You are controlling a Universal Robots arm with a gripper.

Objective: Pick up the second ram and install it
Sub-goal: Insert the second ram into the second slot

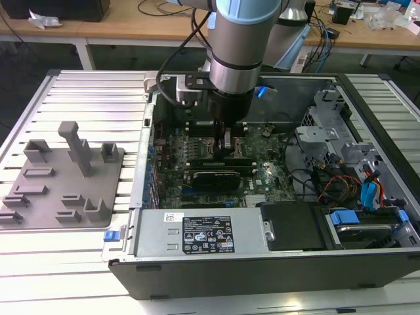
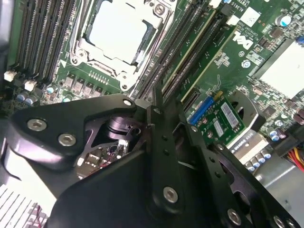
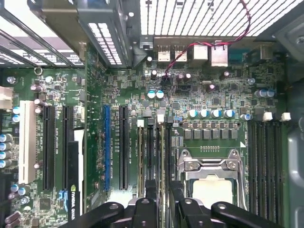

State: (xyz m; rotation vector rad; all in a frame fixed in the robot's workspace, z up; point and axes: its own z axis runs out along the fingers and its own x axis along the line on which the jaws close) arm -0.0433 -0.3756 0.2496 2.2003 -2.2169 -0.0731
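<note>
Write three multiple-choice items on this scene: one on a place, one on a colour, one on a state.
1. The gripper is:
A. raised high above the computer case
B. down in the case beside the processor socket
C. outside the case

2. The motherboard is:
A. red
B. green
C. white

3. The case is:
A. shut
B. open, with its side panel off
C. standing upright

Key:
1 B, the exterior view shows the gripper low in the case, next to the socket.
2 B, the board is green around its slots.
3 B, the inside of the case lies bare to the camera.
</note>
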